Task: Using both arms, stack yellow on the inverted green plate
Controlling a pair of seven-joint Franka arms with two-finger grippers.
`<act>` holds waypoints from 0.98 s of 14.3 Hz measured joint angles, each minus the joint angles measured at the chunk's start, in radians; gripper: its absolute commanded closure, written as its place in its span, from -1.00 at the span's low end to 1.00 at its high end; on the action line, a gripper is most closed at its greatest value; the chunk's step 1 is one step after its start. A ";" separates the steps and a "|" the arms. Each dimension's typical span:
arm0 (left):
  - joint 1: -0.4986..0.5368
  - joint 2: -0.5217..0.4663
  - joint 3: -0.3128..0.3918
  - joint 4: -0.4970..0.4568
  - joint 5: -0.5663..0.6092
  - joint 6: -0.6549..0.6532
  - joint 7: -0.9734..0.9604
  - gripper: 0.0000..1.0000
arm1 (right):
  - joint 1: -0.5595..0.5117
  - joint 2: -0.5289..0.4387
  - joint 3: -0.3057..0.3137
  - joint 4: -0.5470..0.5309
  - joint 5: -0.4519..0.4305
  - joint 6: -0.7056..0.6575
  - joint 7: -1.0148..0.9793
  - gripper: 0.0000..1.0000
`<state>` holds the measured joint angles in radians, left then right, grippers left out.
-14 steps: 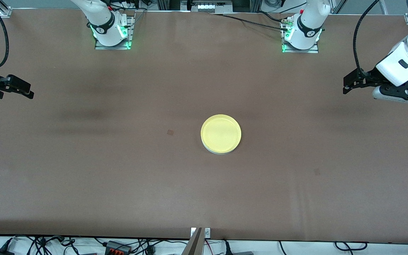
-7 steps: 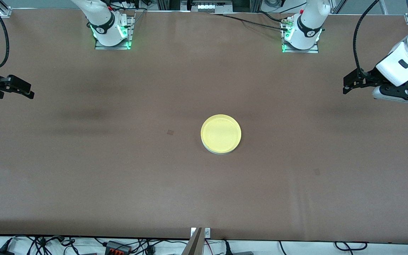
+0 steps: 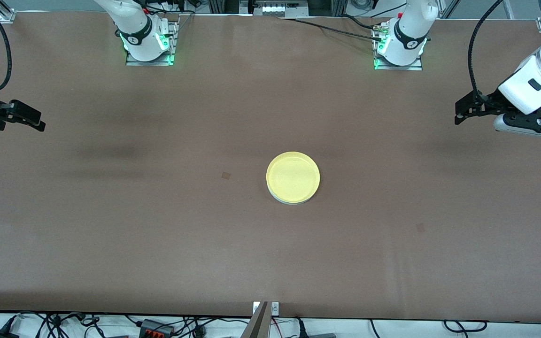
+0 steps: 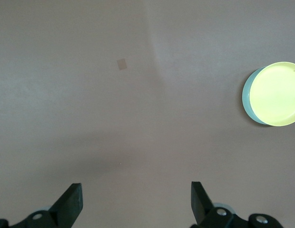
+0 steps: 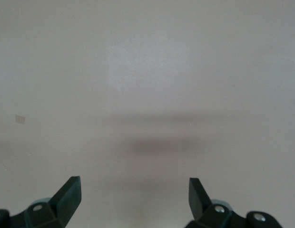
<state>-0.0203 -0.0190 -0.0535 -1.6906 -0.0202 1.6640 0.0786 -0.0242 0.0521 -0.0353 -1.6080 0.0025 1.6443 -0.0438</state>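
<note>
The yellow plate (image 3: 293, 176) lies rim up in the middle of the brown table, on top of the pale green plate (image 3: 288, 201), of which only a thin edge shows under it. The left wrist view shows the yellow plate (image 4: 277, 93) with a crescent of the green plate (image 4: 247, 97) beside it. My left gripper (image 3: 459, 114) hangs open and empty over the left arm's end of the table; its own view shows it (image 4: 136, 190) over bare cloth. My right gripper (image 3: 41, 121) hangs open and empty over the right arm's end, also over bare cloth (image 5: 134, 184).
The two arm bases (image 3: 148, 44) (image 3: 399, 47) stand along the table edge farthest from the front camera. Small dark marks (image 3: 226, 175) (image 3: 420, 228) lie flat on the cloth. Cables run along the table's edge nearest the front camera (image 3: 158, 326).
</note>
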 measured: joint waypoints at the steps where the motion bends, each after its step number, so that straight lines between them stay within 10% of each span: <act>1: 0.000 0.000 -0.001 0.000 0.000 0.000 0.000 -1.00 | 0.000 0.000 0.000 0.000 0.000 0.000 0.000 -1.00; 14: -0.011 0.000 -0.019 0.001 0.000 0.000 0.000 -1.00 | 0.000 0.000 0.000 -0.009 0.000 0.024 0.000 -1.00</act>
<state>-0.0316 -0.0190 -0.0723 -1.6899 -0.0202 1.6640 0.0785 -0.0242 0.0526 -0.0351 -1.6171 0.0022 1.6684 -0.0435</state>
